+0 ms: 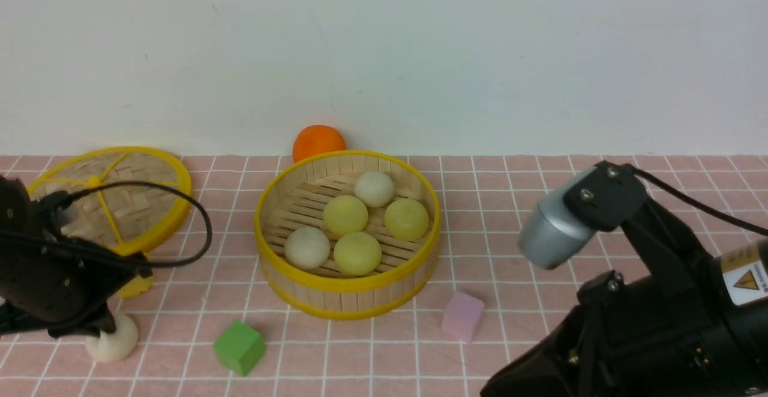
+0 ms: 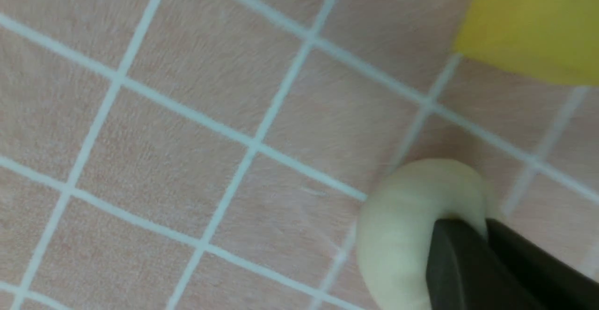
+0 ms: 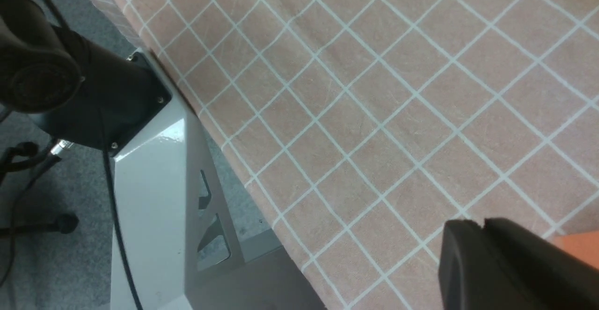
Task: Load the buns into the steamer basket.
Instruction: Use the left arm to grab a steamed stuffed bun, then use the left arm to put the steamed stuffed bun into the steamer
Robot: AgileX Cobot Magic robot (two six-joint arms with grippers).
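The steamer basket [image 1: 348, 308], a round slatted tub with yellow rims, stands mid-table and holds several buns, pale yellow [image 1: 345, 214] and off-white [image 1: 307, 247]. One more off-white bun [image 1: 117, 343] lies on the cloth at the near left. My left gripper [image 2: 484, 228] is down on this bun [image 2: 402, 225], its jaws pinched shut into the soft top, which bulges round the fingertips. In the front view the left fingertips show on the bun. My right gripper [image 3: 482, 225] hovers shut over bare cloth near the table's edge, holding nothing.
An orange ball [image 1: 318, 142] sits behind the basket by the wall. The woven lid [image 1: 114, 196] lies at the far left, with a yellow piece [image 1: 135, 286] before it. A green cube [image 1: 239, 347] and a pink block [image 1: 462, 316] lie in front of the basket.
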